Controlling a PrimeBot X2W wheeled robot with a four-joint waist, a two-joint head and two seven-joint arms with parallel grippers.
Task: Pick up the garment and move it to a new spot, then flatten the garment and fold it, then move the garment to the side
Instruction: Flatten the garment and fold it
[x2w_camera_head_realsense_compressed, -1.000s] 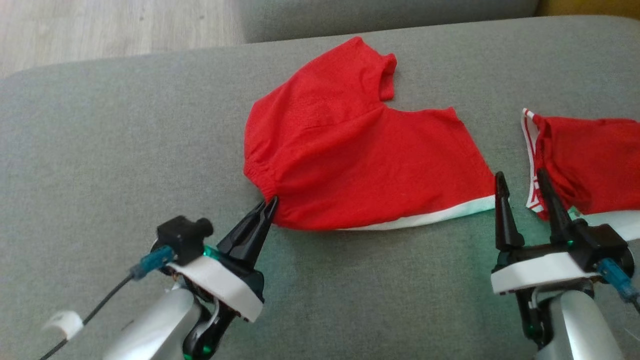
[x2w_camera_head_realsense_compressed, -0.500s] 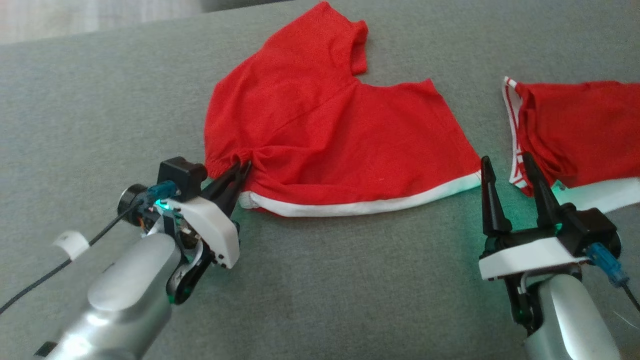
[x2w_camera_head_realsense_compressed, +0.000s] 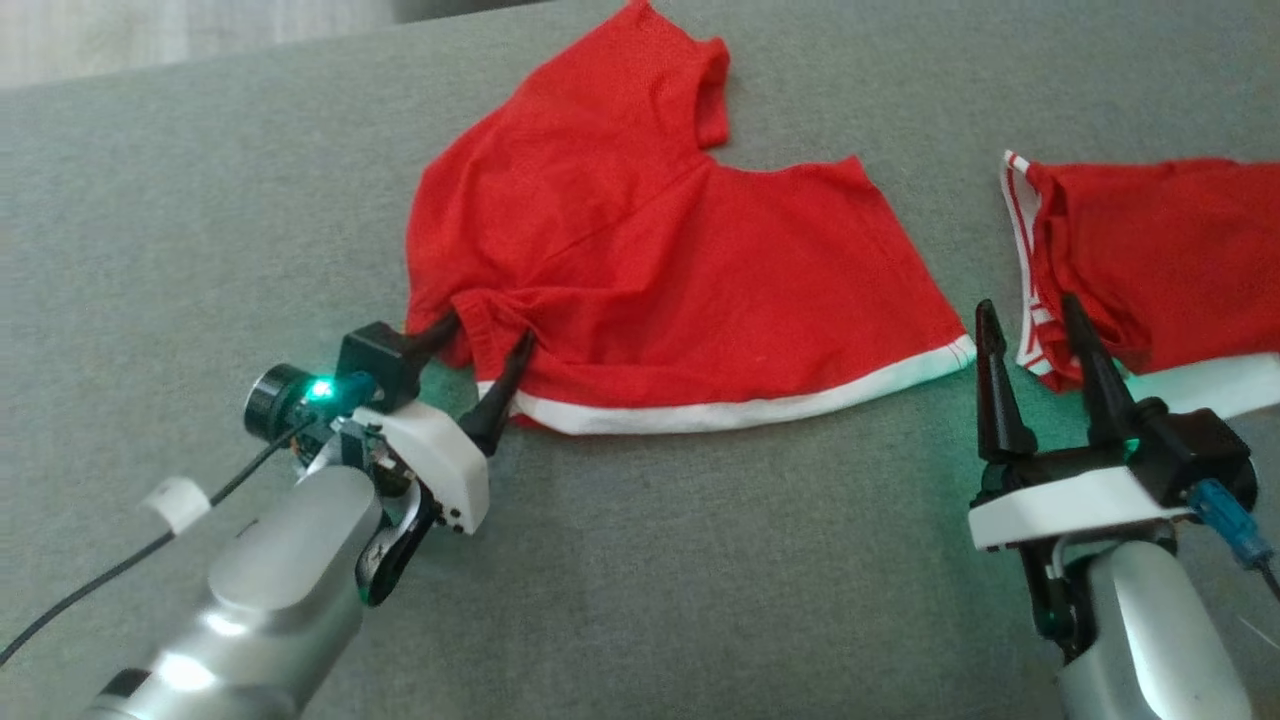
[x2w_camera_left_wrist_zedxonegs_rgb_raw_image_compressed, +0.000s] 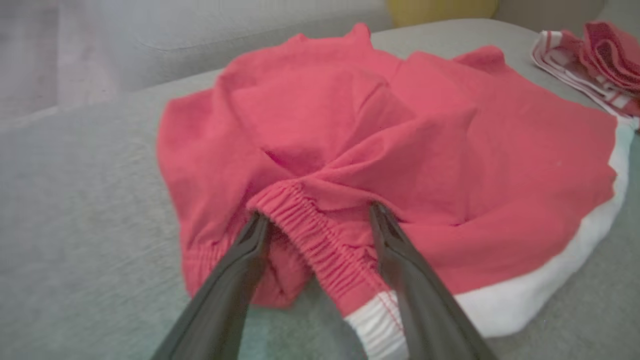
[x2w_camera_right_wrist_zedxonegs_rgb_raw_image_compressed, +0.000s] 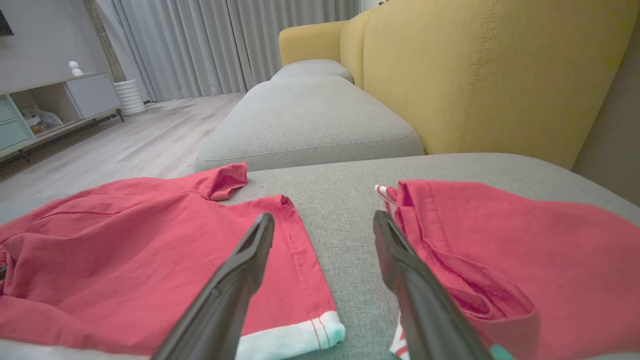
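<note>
1. The garment (x2w_camera_head_realsense_compressed: 680, 280), red shorts with a white hem, lies spread on the grey cushion (x2w_camera_head_realsense_compressed: 200, 250). A second red garment (x2w_camera_head_realsense_compressed: 1170, 260) lies apart at its 3 o'clock.
2. The left gripper (x2w_camera_head_realsense_compressed: 488, 335) is at the garment's 8 o'clock corner. Its fingers are apart and straddle the bunched elastic waistband (x2w_camera_left_wrist_zedxonegs_rgb_raw_image_compressed: 310, 235) — nothing is clamped.
3. The right gripper (x2w_camera_head_realsense_compressed: 1030, 310) is at the garment's 4 o'clock with fingers apart. It holds nothing and hovers over the gap between the two garments.
4. Judged step: flattening, with the grasp on the waistband corner being released.
5. The next move calls for the left fingers to pull back from the waistband. The right gripper should take the white-hemmed corner — not the neighbouring garment.
</note>
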